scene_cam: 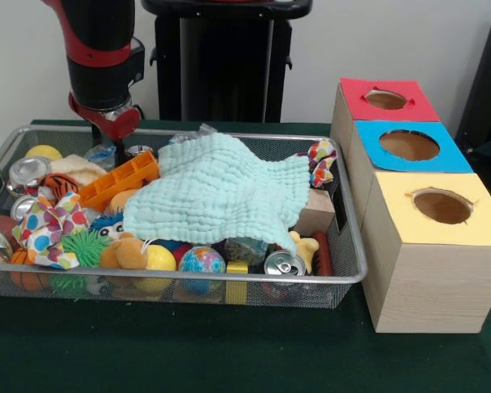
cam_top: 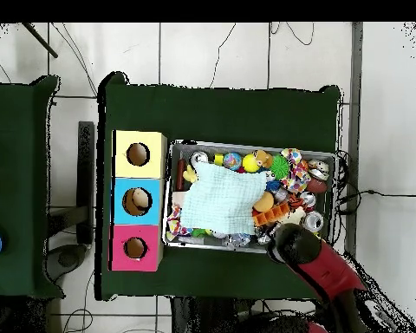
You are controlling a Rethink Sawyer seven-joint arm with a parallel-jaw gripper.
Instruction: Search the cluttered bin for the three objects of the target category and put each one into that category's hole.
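I am holding the arm (scene_cam: 102, 57) over the back corner of the bin (scene_cam: 356, 270), the corner far from the boxes. The gripper (scene_cam: 114, 124) is reaching down into the clutter there, close to a can (scene_cam: 139, 151) and the orange toy (scene_cam: 119, 180). Its black fingers are showing below the red part, set apart, but I cannot tell whether it is carrying something; from overhead the arm is hiding it completely.

The task is not saying which category I am searching, so I am judging from the piles only. Cans are lying in several places: one at the front wall (scene_cam: 284, 264) and two on the arm's side (scene_cam: 26, 172). Balls, such as the globe ball (scene_cam: 201, 260), are lying along the front.

The big cloth (scene_cam: 221, 192) is covering the middle of the bin, and more things are probably hiding under it. To do this step well, I am thinking to come down slowly on one separate object, not between two, and to lift straight up so the cloth is not dragging. The holes are in the red box (scene_cam: 385, 100), blue box (scene_cam: 409, 146) and yellow box (scene_cam: 442, 206), just beside the bin.
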